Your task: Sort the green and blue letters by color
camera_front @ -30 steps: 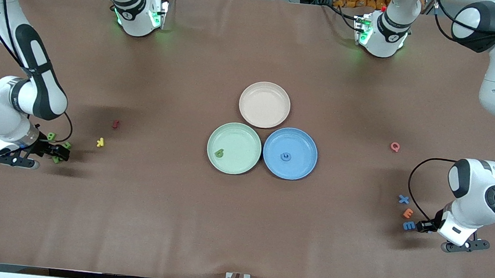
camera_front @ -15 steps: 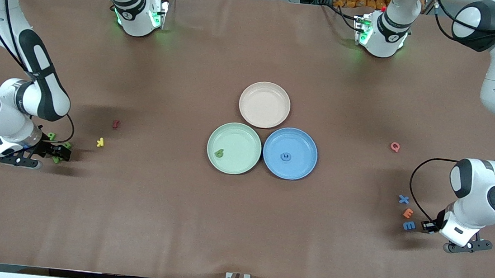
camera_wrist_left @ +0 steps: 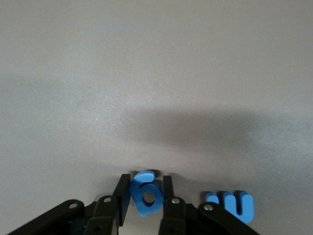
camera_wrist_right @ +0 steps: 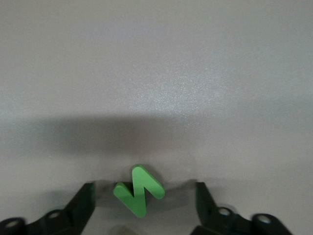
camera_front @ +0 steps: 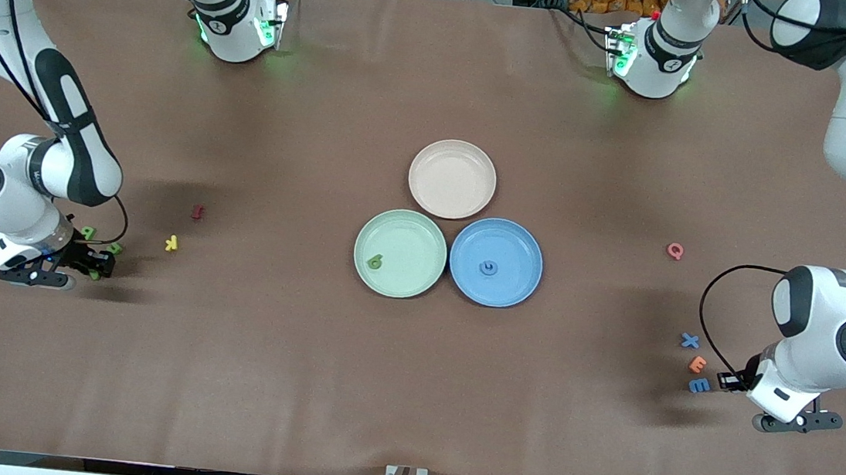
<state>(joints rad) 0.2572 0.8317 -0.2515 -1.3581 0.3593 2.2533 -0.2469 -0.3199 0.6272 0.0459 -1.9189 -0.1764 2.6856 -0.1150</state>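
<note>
The left gripper (camera_wrist_left: 145, 203) pinches a blue g (camera_wrist_left: 146, 195) between its fingers, low at the left arm's end of the table (camera_front: 408, 391). The g is held flat, pinched across its width. Only the left wrist view shows it; a blue m (camera_wrist_left: 234, 205) lies just beside.

The right gripper (camera_wrist_right: 142, 208) is closing around a green N (camera_wrist_right: 139, 190) lying flat, aslant.
</note>
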